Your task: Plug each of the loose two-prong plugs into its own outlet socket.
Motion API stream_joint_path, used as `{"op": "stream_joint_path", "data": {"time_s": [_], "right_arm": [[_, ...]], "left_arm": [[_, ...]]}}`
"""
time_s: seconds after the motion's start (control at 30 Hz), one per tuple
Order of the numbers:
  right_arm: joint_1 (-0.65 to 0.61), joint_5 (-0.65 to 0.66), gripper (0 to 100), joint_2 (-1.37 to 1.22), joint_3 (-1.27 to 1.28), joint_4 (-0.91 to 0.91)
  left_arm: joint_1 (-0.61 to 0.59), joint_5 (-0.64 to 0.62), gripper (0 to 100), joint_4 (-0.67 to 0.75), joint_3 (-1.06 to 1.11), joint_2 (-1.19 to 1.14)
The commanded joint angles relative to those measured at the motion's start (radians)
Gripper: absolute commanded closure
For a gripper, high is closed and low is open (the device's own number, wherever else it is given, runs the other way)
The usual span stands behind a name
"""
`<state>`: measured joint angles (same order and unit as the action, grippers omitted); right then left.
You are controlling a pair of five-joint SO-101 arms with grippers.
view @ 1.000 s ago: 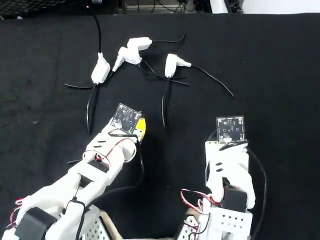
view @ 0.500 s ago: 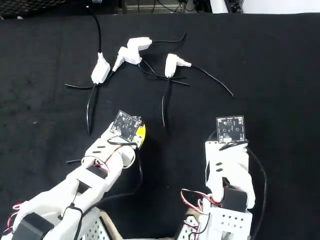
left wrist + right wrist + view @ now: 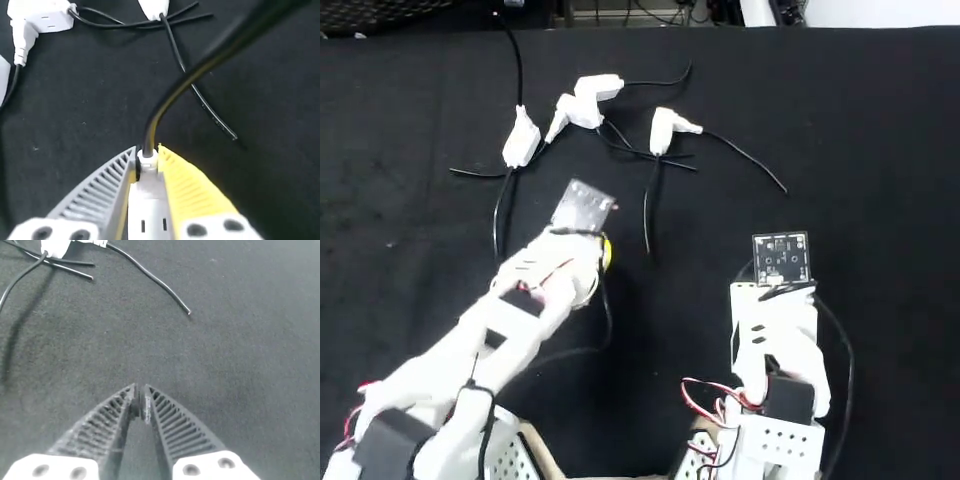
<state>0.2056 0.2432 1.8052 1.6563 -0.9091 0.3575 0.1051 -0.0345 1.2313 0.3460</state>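
Observation:
My left gripper (image 3: pixel 147 156) is shut on a small white connector (image 3: pixel 147 210) with two slots in its face; a black cable (image 3: pixel 200 65) runs out of it past the fingertips. In the high view that gripper (image 3: pixel 592 232) hangs left of centre, just short of the cluster of white pieces. The cluster holds one piece (image 3: pixel 521 138) at the left, a joined pair (image 3: pixel 584 102) in the middle and one piece (image 3: pixel 665 130) at the right, all with thin black cables. My right gripper (image 3: pixel 782 258) is shut on nothing, low over bare mat (image 3: pixel 140 401).
A black mat (image 3: pixel 880 150) covers the whole table. Loose black cables cross between the white pieces, and one cable end (image 3: pixel 187 312) lies ahead of the right gripper. The mat's right side and far left are bare. Room clutter lines the far edge.
The left arm has moved down toward the mat, carrying its connector. The right arm has not moved.

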Motion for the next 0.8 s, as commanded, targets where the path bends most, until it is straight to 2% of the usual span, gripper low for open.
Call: {"op": "stream_joint_path", "data": {"time_s": [0.0,0.2,0.27,0.4,0.47,0.6,0.77], "right_arm": [[-0.014,0.003,98.4,0.035,-0.002,0.015],[-0.014,0.003,98.4,0.035,-0.002,0.015],[-0.014,0.003,98.4,0.035,-0.002,0.015],[-0.014,0.003,98.4,0.035,-0.002,0.015],[-0.014,0.003,98.4,0.035,-0.002,0.015],[-0.014,0.003,98.4,0.035,-0.002,0.017],[-0.014,0.003,98.4,0.035,-0.002,0.017]], "left_arm": [[-0.030,0.002,97,-0.132,-0.085,-0.083],[-0.039,0.003,95,-0.178,-0.105,-0.081],[-0.056,0.000,87,-0.181,-0.096,-0.068],[-0.067,-0.002,64,-0.213,-0.048,0.006],[-0.071,-0.025,56,-0.219,-0.019,0.064],[-0.084,-0.048,54,-0.267,0.005,0.184],[-0.087,0.026,57,-0.400,-0.035,0.258]]}}
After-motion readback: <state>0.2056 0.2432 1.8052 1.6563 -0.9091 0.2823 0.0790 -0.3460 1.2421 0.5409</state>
